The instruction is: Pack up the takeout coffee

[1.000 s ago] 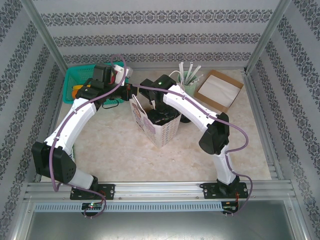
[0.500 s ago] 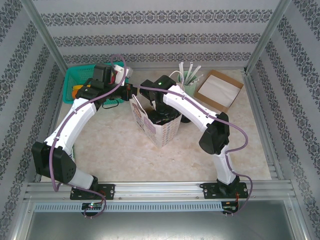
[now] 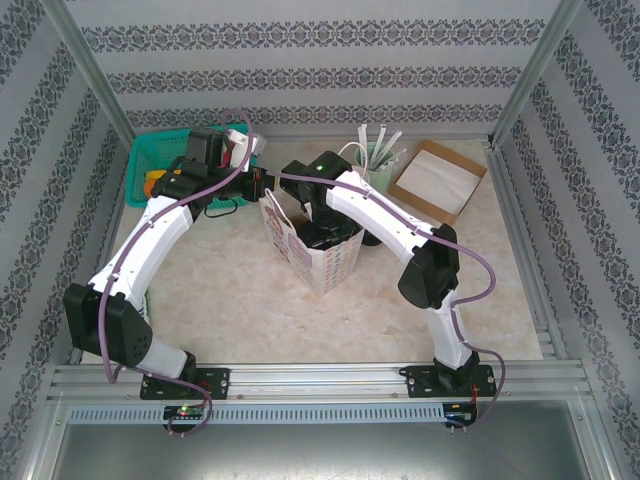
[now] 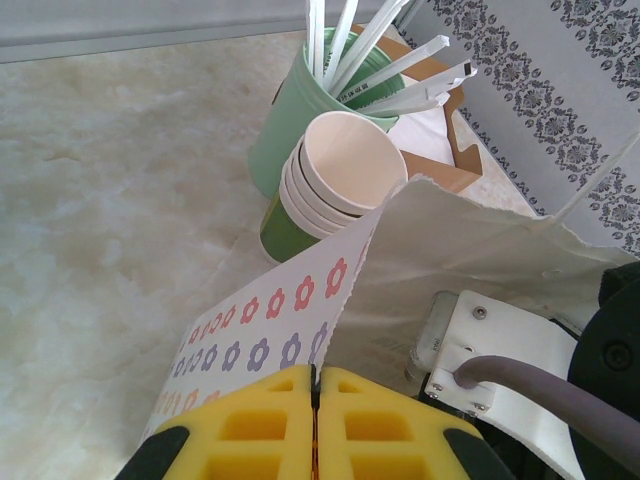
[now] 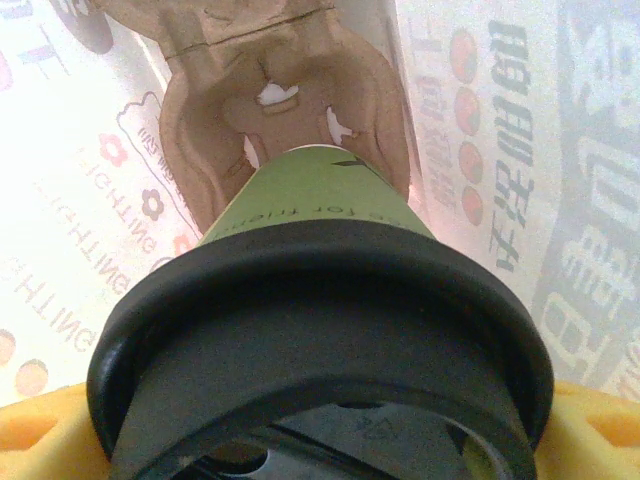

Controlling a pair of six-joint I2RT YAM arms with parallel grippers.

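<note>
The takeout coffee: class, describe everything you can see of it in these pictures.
The takeout coffee is an olive green paper cup with faint print, capped by a round black plastic lid with a raised rim. It is held between the right gripper's yellow fingers, lid toward the wrist camera, base pointing down inside the paper bag, close to a brown cardboard carrier at the bottom.

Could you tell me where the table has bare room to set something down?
Bare tabletop lies in front of the paper bag, between the two arm bases, and at the right, nearer than the cardboard tray. The back is crowded: green basket, straw tumbler, bag and both arms.
</note>
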